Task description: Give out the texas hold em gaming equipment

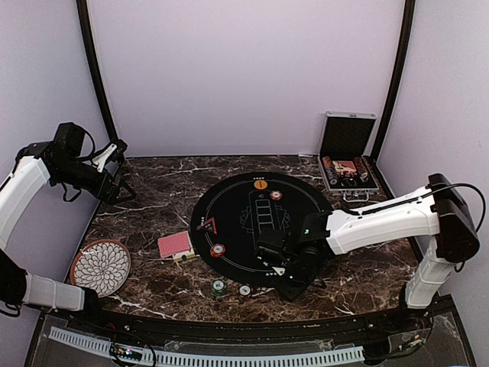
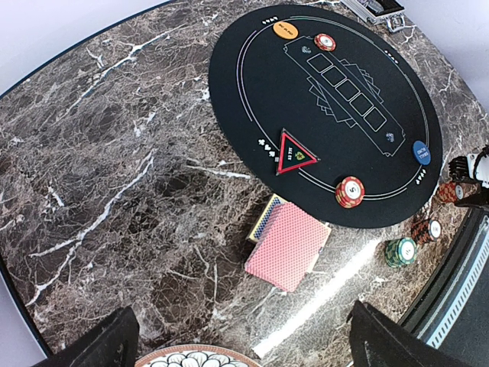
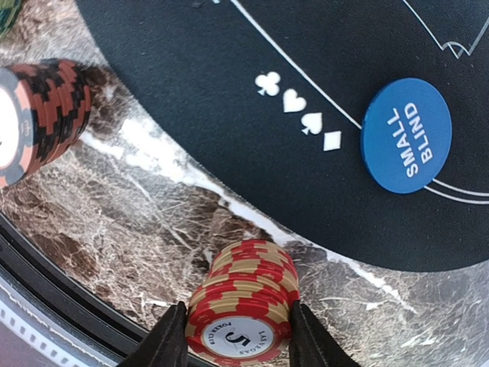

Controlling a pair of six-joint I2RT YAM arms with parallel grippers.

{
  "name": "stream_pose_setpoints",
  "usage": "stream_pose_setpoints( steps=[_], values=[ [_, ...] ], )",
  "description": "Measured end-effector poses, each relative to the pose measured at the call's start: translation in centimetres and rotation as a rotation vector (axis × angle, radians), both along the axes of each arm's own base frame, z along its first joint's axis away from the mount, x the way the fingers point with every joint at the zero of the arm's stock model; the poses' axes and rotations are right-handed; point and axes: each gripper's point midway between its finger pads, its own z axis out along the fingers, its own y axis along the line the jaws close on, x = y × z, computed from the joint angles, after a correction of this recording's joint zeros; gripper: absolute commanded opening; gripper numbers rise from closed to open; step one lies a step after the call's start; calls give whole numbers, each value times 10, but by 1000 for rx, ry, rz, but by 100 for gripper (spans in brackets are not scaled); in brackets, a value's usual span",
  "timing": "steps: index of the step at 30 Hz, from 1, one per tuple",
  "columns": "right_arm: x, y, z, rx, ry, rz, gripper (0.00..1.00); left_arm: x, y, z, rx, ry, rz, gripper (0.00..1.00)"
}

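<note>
Near edge: right gripper straddles a red chip stack, both fingers pressed to its sides. The stack stands upright on the marble table, just off the black mat.

Close by on the marble: dark red stack, green stack.

Just beyond, on the mat rim: blue Small Blind disc.

Mat's left edge: second red stack. Red-backed card deck lies beside it on the marble.

Far rim: orange disc, third red stack near it.

Left gripper is raised at far left, jaws spread wide, empty.
</note>
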Motion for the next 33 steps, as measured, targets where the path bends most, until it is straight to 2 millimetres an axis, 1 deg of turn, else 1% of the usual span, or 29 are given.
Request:
stream_pose_setpoints(
  steps=[5,14,17,21,24,26,28,33],
  values=[
    [0,0,0,2,1,-4,30,0,0,0,0,0,0,99],
    [-1,-2,1,-8,5,-6,24,0,0,0,0,0,0,99],
    [-2,-5,5,-20,8,-5,22,0,0,0,0,0,0,99],
    [0,-5,20,-14,-5,-4,21,0,0,0,0,0,0,99],
    [9,-3,33,12,-18,-22,21,0,0,0,0,0,0,99],
    [19,-4,38,28,-25,-49,21,0,0,0,0,0,0,99],
    [35,-10,41,39,-33,-98,20,0,0,0,0,0,0,99],
    [73,-25,40,52,-56,-205,20,0,0,0,0,0,0,99]
  ],
)
